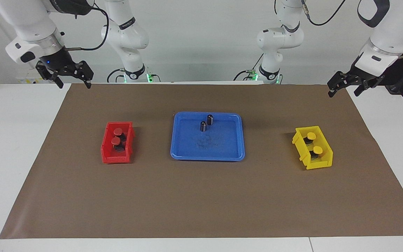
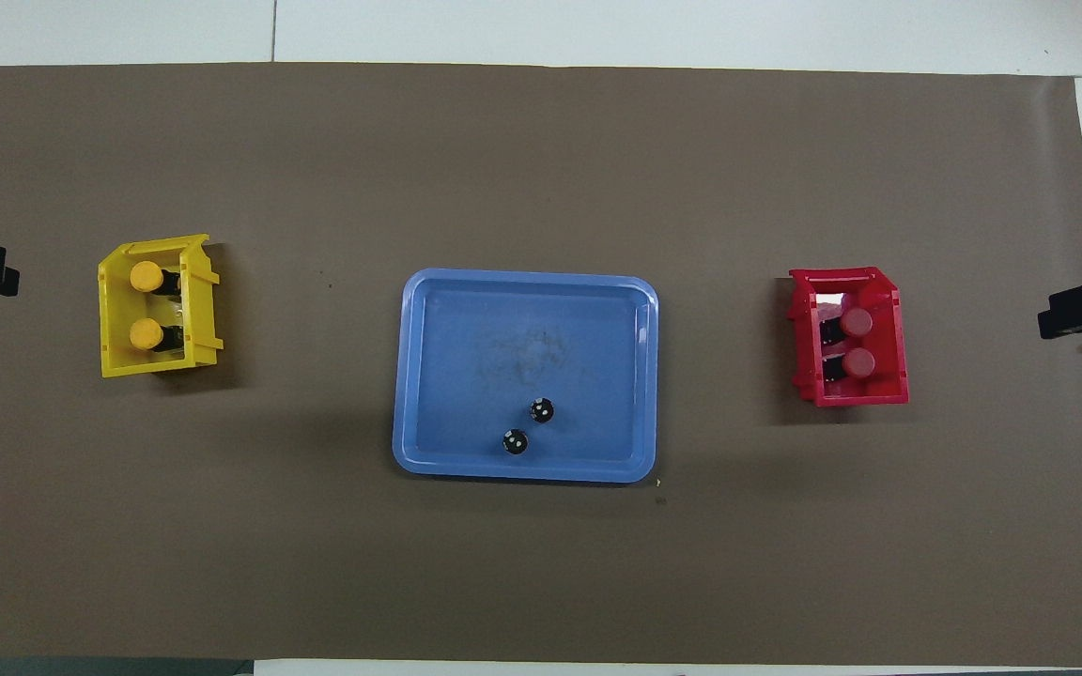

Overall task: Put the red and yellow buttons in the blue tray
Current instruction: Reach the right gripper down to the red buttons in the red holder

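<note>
Facing view: the right gripper (image 1: 72, 77) hangs with fingers spread and empty over the mat's (image 1: 201, 196) corner; the red bin (image 1: 107, 148) below it holds two red buttons (image 1: 117, 136). The left gripper (image 1: 344, 87), also spread and empty, hangs off to the outer side of the yellow bin (image 1: 324, 161) with two yellow buttons (image 1: 314, 143).

Overhead view: between both grippers lies the blue tray (image 2: 428, 376), holding two dark cylinders (image 2: 528, 425).

Both views are evenly and brightly lit from above. Soft, short shadows are cast beside the blue tray (image 2: 428, 376) and the two bins. Faint glare is seen on the tray's floor. Focus is held throughout.
</note>
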Available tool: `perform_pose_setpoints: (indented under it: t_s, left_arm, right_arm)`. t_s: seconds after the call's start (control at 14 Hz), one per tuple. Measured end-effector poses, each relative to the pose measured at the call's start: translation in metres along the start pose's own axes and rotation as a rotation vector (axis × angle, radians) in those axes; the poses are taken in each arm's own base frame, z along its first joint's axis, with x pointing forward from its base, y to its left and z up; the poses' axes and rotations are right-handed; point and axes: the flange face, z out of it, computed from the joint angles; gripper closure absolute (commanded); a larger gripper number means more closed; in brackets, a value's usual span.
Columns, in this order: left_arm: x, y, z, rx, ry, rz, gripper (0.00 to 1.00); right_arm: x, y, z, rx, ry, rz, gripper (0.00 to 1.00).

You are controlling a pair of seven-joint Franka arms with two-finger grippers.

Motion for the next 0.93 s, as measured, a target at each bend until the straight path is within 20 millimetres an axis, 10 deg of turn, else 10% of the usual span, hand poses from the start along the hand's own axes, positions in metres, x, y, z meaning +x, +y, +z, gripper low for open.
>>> perform_pose_setpoints:
  t_s: [0.93]
  left_arm:
    - [-0.001, 0.054, -0.003, 0.005, 0.005, 0.099, 0.0]
  right_arm:
    - [0.0, -0.013, 0.0, -0.002, -0.002, -0.026, 0.0]
